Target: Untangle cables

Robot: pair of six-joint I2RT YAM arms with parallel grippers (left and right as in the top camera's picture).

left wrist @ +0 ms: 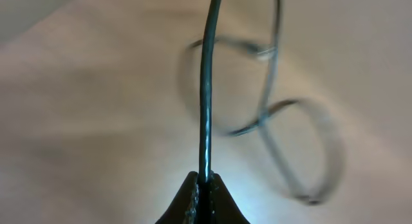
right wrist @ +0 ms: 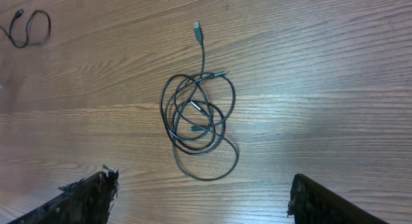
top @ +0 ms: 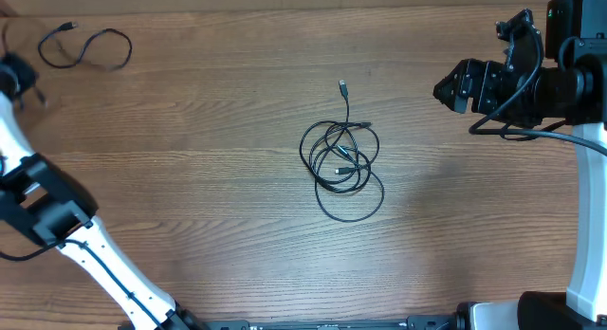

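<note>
left gripper (left wrist: 205, 180): clamped on lone cable (left wrist: 205, 89) | right gripper (right wrist: 203, 201): apart, empty, over bench (right wrist: 335, 89) | knotted bundle (right wrist: 196, 118): untouched | risk: tugging one strand likely tightens knot

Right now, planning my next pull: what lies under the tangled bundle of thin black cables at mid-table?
Through the black cable bundle only brown wooden table shows. Where strands cross, the lower ones are covered; which lies lowest is unclear.

A knotted bundle of thin black cables (top: 341, 157) lay in overlapping loops at the table's middle, one silvery plug (top: 342, 85) pointing far. A separate cable (top: 83, 55) lay far left, loosely figure-eight looped.
</note>
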